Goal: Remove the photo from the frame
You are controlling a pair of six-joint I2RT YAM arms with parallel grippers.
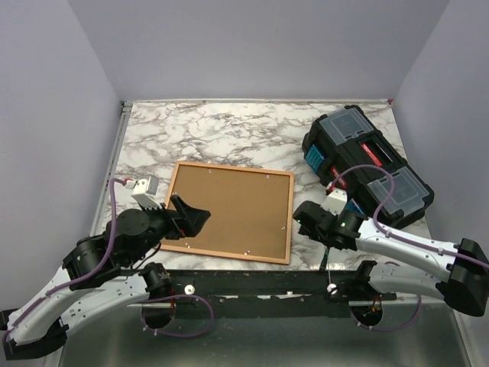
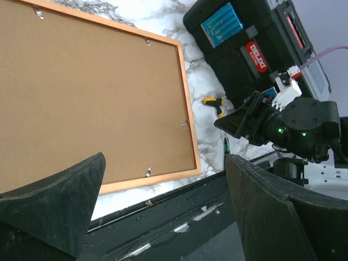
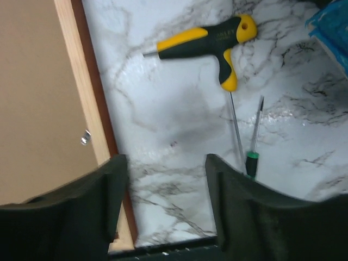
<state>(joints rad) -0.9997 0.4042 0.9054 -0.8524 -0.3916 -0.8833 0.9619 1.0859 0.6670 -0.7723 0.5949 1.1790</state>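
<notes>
Lying back-up on the marble tabletop (image 1: 229, 134), the orange-red frame (image 1: 231, 212) shows only brown backing board, so the photo is hidden. The left gripper (image 1: 192, 216) hangs wide open over the frame's near-left part. The right gripper (image 3: 166, 163) is beside the frame's right edge, jaws apart and empty. Lavender walls (image 1: 252, 46) rise behind the frame.

Orange-red frame (image 2: 188, 109), brown board (image 1: 229, 210); grey-veined marble table (image 1: 214, 126); black toolbox (image 1: 348, 157).
</notes>
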